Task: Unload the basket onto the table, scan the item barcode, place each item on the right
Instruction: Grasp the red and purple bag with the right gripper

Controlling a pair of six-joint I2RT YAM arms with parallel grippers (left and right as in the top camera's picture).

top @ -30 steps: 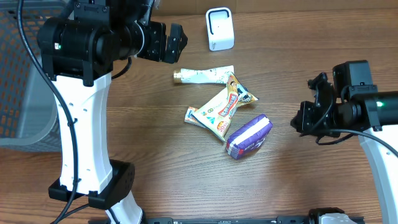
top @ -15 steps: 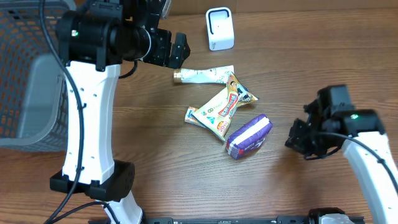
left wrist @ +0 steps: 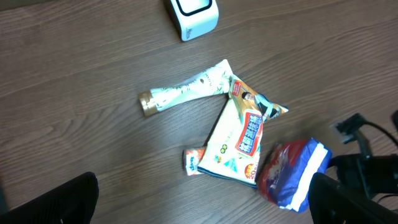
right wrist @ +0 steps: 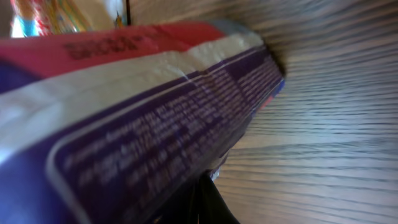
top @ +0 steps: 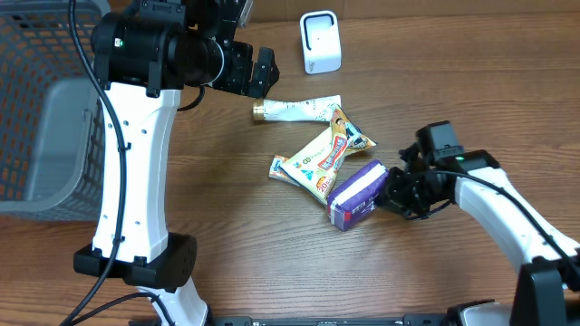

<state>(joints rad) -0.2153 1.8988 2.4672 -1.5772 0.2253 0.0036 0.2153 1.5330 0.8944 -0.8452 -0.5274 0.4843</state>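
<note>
Two arms are at work here, and they seem to have different jobs. The left pincer (top: 257, 71) hangs high over the far side of the tabletop (top: 471, 91) with its fingers spread wide and nothing between them, as if parked out of the way or waiting to receive something. The right pincer (top: 394, 192) is down low with its fingers together, the tip right against the right side of the purple packet (top: 361, 193). I can't tell whether it nips the wrapper's seam or only nudges it. My guess is that the packet is the item to be scanned. It lies at the near-right edge of the little heap, touching the yellow snack packet (top: 324, 156), with the cream tube (top: 294, 110) beyond. The white scanner (top: 320, 42) stands well apart at the far edge, so the packet has some way to travel. From above I get the layout and the grey basket (top: 36, 109) off to the left, but nothing of the print. The right wrist camera is pressed so close that it shows a red band and blurred fine lettering along the wrapper's side, though no barcode I can make out. The left wrist camera, like the overhead one, takes in heap, scanner and the other arm together.
</note>
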